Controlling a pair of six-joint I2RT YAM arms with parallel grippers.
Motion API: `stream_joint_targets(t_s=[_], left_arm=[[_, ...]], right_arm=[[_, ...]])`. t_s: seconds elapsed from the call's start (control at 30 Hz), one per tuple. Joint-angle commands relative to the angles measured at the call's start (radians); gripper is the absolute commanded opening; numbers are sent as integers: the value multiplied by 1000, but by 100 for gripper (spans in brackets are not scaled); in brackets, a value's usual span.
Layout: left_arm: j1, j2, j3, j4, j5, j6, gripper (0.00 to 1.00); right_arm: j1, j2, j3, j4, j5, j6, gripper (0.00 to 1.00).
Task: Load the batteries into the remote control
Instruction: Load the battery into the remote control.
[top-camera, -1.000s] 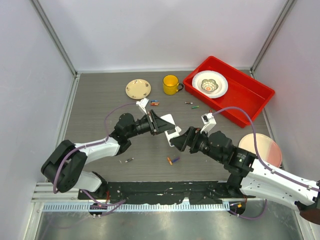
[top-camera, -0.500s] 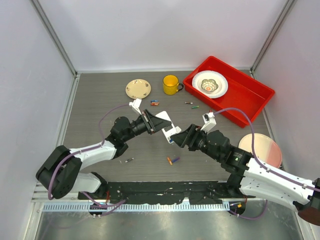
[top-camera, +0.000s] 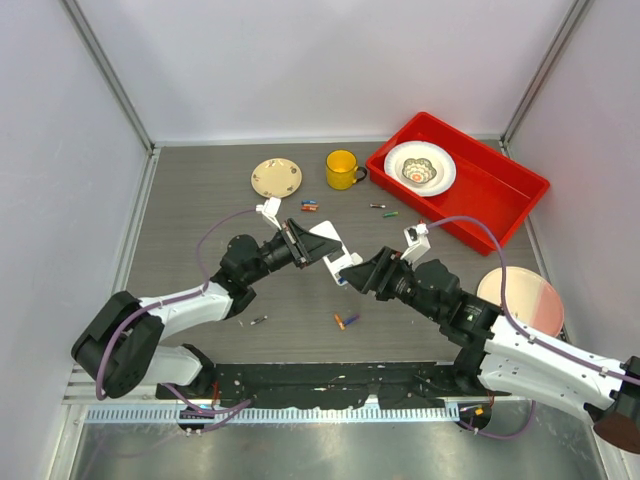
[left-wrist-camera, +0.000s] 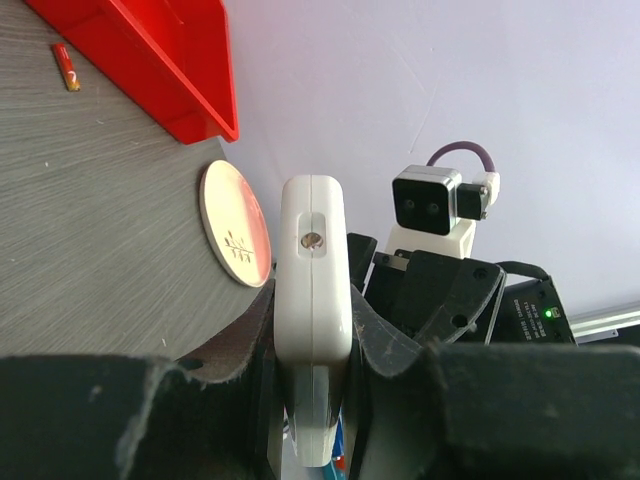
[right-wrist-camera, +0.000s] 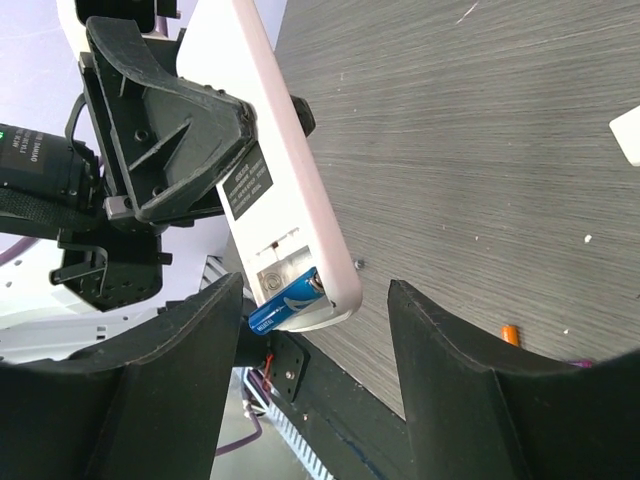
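The left gripper clamps the remote in mid-air. A blue battery looks half-seated in its bay, and the right gripper straddles it with its fingers apart. Next it needs a gentle push flat.

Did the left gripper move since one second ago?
Yes: the left gripper shifted slightly left, toward the cream plate.
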Motion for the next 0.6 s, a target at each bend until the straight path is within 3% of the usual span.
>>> stream_joint_targets(t_s=[0.0,0.27,0.57], left_arm=[[-3,-37,-8,80,-20,-1,0],[-3,-36,-8,92,-27,-7,0],[-3,-39,-11,89,-23,-7,0]], right_arm=[[-18,-17,-31,114,-39,30,64],[-38,13,-49,191,-119,45,60],[-47,15,-49,219,-171,33,64]])
